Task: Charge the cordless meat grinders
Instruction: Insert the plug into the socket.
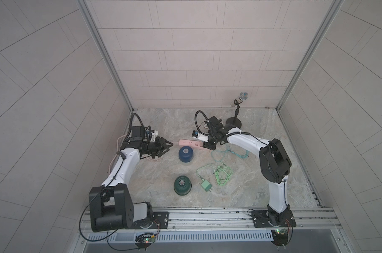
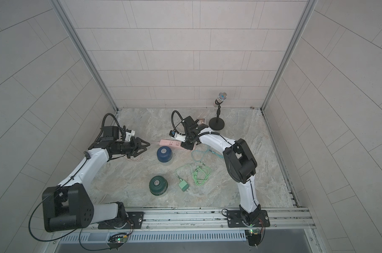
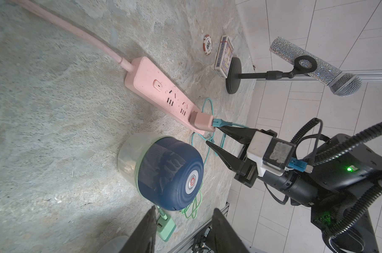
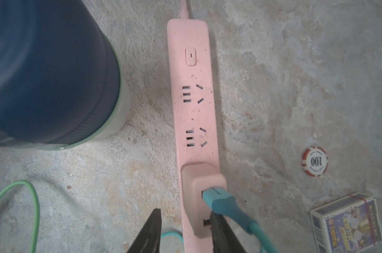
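Pink adapter (image 4: 198,181) with teal cable (image 4: 225,206) sits plugged into the pink power strip (image 4: 192,109), with the right end effector (image 4: 185,212) part-open and empty at it and the left end effector (image 1: 170,146) part-open and empty nearby, while the dark blue grinder (image 1: 186,154) beside the strip and the dark green grinder (image 1: 182,185) nearer the front show no cable attached.

Across the mid-rear of the surface (image 1: 240,192), power strip (image 1: 190,144), plugged adapter (image 3: 202,120) on its right end, lead (image 4: 222,204) from that adapter trailing off to the right. Just in front of the strip, far grinder (image 1: 186,154); well nearer the front edge, near grinder (image 1: 182,185), loose adapter (image 1: 206,186) just to its right, coiled cable (image 1: 222,174) behind that. At back right, microphone stand (image 1: 235,124), card box (image 3: 224,55) and poker chip (image 4: 316,161) beside its base. Left fingers (image 1: 165,144) off the strip's left end, right fingers (image 4: 150,234) at its right end.
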Robot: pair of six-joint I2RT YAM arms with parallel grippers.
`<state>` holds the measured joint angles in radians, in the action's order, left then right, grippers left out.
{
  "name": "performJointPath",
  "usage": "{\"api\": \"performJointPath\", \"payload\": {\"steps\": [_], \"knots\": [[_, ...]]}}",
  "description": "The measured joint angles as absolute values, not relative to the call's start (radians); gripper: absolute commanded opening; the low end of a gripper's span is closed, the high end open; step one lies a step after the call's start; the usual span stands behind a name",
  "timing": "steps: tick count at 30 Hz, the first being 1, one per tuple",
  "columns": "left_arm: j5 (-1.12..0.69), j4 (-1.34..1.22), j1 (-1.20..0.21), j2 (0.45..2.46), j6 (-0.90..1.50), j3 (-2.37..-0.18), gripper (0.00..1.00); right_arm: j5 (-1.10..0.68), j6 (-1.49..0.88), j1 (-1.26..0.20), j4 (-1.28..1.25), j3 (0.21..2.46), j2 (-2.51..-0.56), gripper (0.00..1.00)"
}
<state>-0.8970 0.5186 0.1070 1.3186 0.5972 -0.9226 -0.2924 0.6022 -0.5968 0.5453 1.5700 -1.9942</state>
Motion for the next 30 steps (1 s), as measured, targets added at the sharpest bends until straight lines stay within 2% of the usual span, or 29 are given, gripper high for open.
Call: {"api": "performJointPath", "payload": {"steps": [13, 30], "knots": [[-0.897, 0.506, 0.107, 1.336, 0.598, -0.933, 0.44, -0.281, 0.583, -0.620, 0.540, 1.557, -1.985, 0.40], [-0.902, 0.524, 0.107, 1.336, 0.585, -0.944, 0.44, -0.334, 0.538, -0.624, 0.739, 1.702, -1.994, 0.53]]}}
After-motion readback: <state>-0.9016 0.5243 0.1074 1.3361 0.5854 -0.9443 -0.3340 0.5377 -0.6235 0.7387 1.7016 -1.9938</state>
